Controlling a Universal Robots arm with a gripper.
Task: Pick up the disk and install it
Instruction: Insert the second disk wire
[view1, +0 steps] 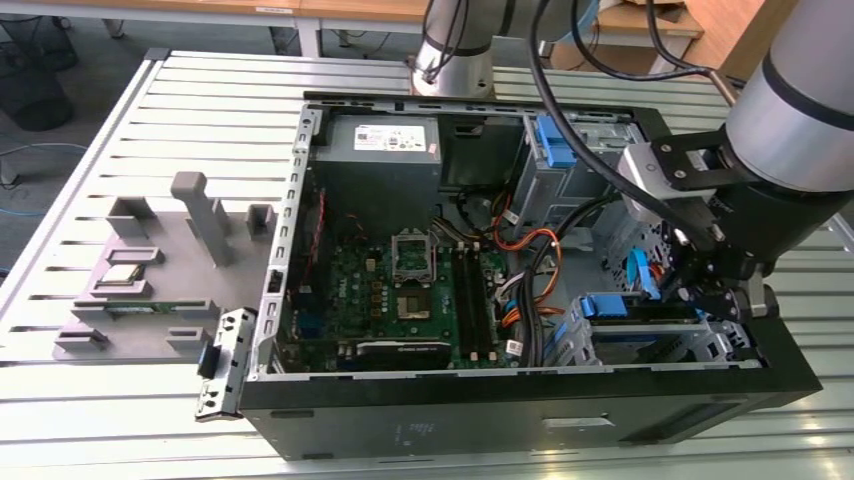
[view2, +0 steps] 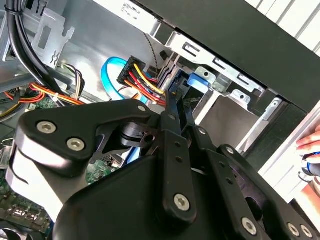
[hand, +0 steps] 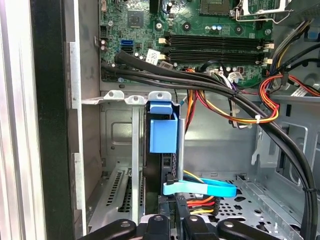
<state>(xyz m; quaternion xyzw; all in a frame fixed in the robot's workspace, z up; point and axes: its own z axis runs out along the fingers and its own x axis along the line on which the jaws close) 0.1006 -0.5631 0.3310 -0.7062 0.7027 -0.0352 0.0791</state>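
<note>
1. Fixture first: at the exterior view's left a grey holder (view1: 160, 270) sits on the slatted table (view1: 174, 100), well apart from the open computer case (view1: 534, 430) and from the work in hand.
2. Moving right, we see the motherboard (view1: 400, 290) lying flat in the case floor, with black and orange cables (view1: 534, 270) crossing between it and the drive cage (view1: 661, 340) in the near right corner.
3. In the first wrist view the disk (hand: 162, 134) stands on edge inside that cage, beside its metal wall (hand: 117, 150). We see it edge-on, with its blue handle end pointing away from the claw towards the motherboard (hand: 210, 30).
4. The disk's long axis runs straight out from the gripper (hand: 172, 221), so it lies directly ahead of the fingers, not off to either side.
5. In the second wrist view the gripper (view2: 178, 107) has its two fingers (view2: 172, 145) drawn close together, with a strip of the disk's blue carrier (view2: 192, 82) showing just past the tips. We judge it to be pinching the disk by its thin edge.
6. Furthest right in the exterior view, the arm (view1: 801, 110) reaches down over the cage, and the gripper (view1: 714, 290) is about level with the case's open rim.
</note>
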